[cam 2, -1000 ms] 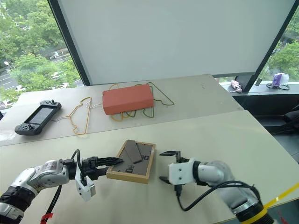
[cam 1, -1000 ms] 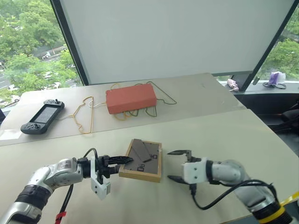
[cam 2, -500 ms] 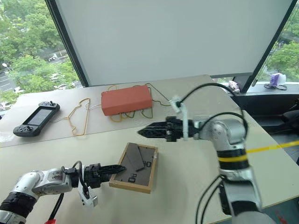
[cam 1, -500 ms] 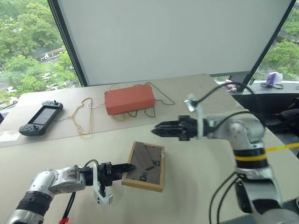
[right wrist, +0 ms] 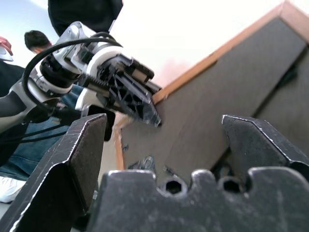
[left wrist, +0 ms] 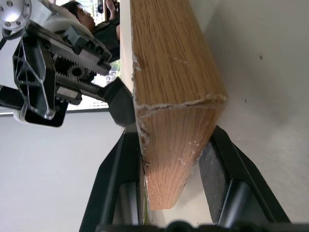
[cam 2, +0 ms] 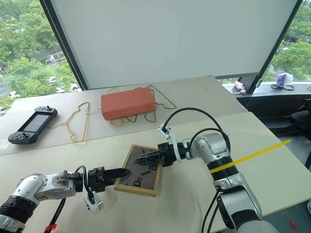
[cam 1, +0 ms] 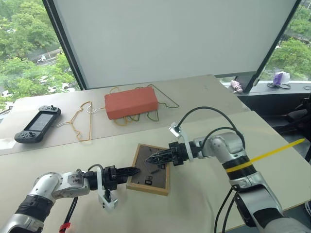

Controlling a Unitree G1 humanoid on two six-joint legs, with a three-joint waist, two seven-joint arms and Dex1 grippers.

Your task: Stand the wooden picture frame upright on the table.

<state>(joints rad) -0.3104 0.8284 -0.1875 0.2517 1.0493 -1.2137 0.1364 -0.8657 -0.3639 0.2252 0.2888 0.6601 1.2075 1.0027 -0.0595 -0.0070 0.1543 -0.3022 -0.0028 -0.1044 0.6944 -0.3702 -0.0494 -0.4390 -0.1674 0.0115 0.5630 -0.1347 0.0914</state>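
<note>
The wooden picture frame (cam 1: 156,180) lies on the table (cam 1: 194,199) with its grey-brown back board and black clips facing up. My left gripper (cam 1: 135,171) reaches in from the left and is shut on the frame's near left edge; in the left wrist view its fingers (left wrist: 219,164) pinch the light wood rim (left wrist: 174,96). My right gripper (cam 1: 149,158) comes in from the right and hovers open just over the back board (right wrist: 217,106), holding nothing. The frame's face is hidden underneath.
An orange-red box (cam 1: 131,102) sits at the back on a tangle of wire hangers (cam 1: 82,121). A handheld game console (cam 1: 37,124) lies far left. A yellow strap (cam 1: 277,148) crosses near my right arm. A person (right wrist: 36,41) shows in the wrist views.
My right gripper swung up from the table right of the frame, rolled over and came in above the back board. The left gripper kept its hold on the frame's edge.
</note>
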